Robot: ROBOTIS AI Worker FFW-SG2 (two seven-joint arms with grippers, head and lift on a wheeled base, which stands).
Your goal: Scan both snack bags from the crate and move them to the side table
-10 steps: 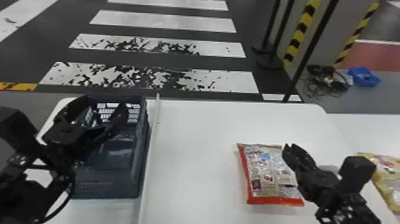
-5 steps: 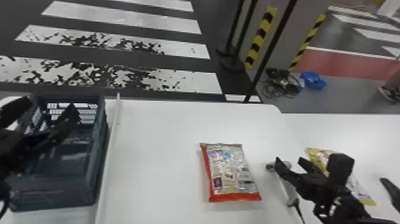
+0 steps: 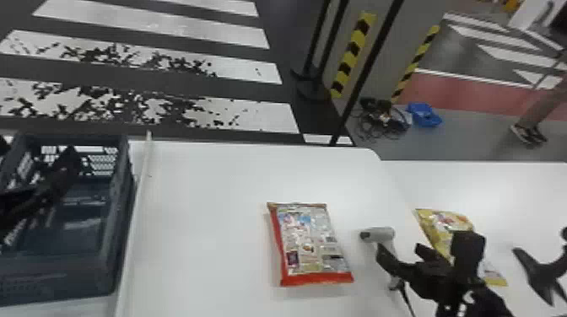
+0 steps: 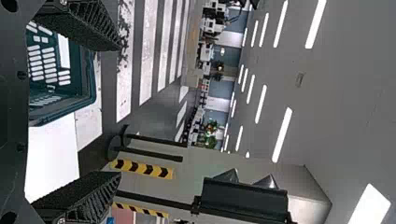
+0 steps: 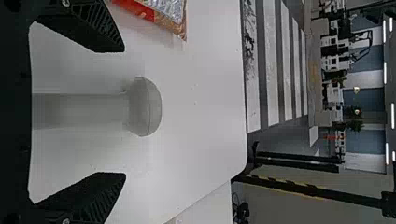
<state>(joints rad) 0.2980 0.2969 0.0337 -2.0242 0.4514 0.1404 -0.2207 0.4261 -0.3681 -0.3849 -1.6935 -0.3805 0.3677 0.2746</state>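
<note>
Your right claw is wide open, with nothing squeezed in it. Its two black fingers are far apart, and the gray scanner sits in the space between them in the right wrist view. The scanner's round head sticks out past the fingertips, and its dark end points to the left, toward the red snack bag. You can see a black cord running from the bottom of its handle. The red snack bag lies flat on the big white table, near the scanner but not touching it. It has red along its left side and its near end, and lots of little print and pictures on top. The yellow snack bag lies on the white side table, over to the right. Your right arm hides part of it from the head view. Your left claw is wide open too, with nothing in its grip, up by the dark blue crate on the left. A long white bar runs just beside the crate, between it and the red bag. On the floor past the tables, there's a bright blue thing beside some messy black cables.
</note>
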